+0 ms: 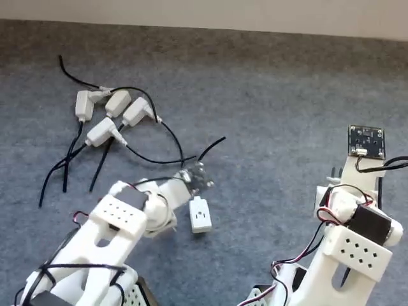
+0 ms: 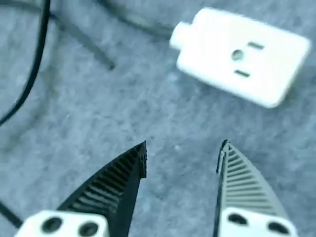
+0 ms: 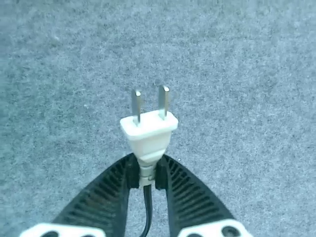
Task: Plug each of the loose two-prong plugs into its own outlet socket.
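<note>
Right claw (image 3: 146, 164) pinches plug (image 3: 148, 129) by its neck. Left claw (image 2: 183, 148), spread (empty), near socket (image 2: 244, 54); we'd grip it before aligning prongs (image 3: 165, 101).

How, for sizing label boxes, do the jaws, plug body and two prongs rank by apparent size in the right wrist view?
1. The right gripper jaws, though nearest the camera.
2. The plug body.
3. The two prongs, alike; no ranking between them.
</note>
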Tool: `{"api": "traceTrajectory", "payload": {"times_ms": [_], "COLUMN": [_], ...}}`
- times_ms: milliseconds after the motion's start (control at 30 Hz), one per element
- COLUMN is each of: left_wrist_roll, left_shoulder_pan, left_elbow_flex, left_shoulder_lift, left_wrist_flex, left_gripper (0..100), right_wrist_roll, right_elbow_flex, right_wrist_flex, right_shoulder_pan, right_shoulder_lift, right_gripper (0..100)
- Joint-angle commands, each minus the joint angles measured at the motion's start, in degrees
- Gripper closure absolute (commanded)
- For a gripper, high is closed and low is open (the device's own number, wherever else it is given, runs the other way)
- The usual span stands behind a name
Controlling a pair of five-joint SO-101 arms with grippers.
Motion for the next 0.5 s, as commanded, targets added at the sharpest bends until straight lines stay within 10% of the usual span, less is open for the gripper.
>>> {"api": "traceTrajectory", "payload": {"times_ms": [0, 467], "left_wrist_roll": [2.99, 4.31], "left_shoulder_pan": [5.93, 6.99], "left_elbow_flex": [0.31, -22.02], "left_shoulder_lift": [-1.01, 21.23], "left_wrist_flex": [-2.64, -2.02], "left_gripper": [77, 77], "right_wrist_roll": [0.44, 0.53], "right_elbow_flex": [-0.48, -0.48], "right_wrist_flex": [-0.31, -0.4], "right_shoulder_pan": [-0.66, -0.13], "right_shoulder_lift": [-1.01, -1.01], "right_gripper": [99.1, 99.1]}}
